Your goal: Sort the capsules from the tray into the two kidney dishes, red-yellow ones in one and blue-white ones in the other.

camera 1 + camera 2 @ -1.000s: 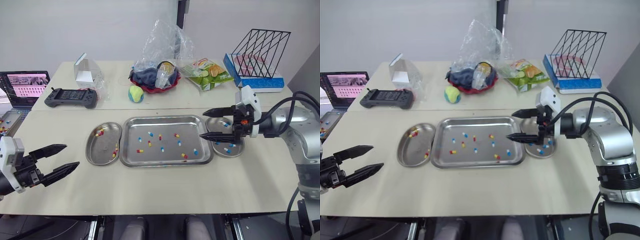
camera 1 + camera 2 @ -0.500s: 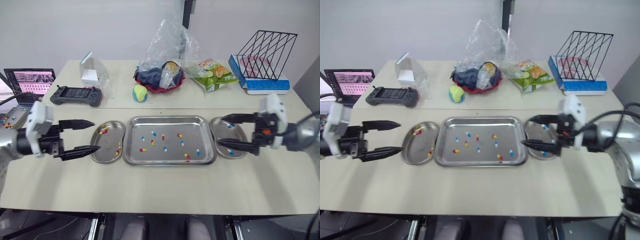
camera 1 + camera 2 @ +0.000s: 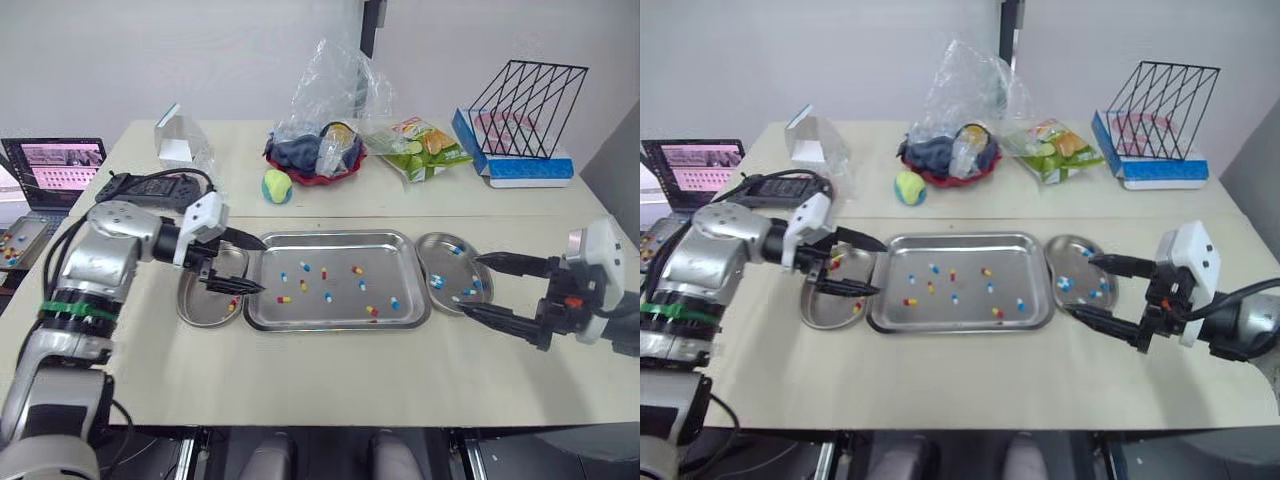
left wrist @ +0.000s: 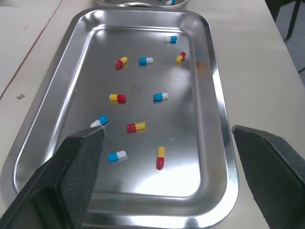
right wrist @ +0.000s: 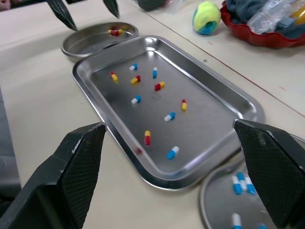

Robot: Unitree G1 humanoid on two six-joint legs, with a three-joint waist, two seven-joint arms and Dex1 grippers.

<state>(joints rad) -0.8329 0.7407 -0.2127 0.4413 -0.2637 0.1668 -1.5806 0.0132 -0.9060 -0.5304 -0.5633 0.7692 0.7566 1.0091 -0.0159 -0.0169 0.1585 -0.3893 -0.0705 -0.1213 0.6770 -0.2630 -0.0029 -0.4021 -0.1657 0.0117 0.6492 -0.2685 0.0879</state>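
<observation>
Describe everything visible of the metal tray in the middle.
The tray is a rectangular pan of shiny, steel-like metal with rounded corners, a raised rim and a faint stamp at its centre. It lies flat on the beige table, between the left kidney dish and the right kidney dish, both close to its ends. Loose in it are five red-yellow capsules and five blue-white capsules, scattered apart. The left gripper, open, reaches over its left rim; contact cannot be told.

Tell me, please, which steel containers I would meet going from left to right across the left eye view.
In order: left kidney dish → tray → right kidney dish.
</observation>
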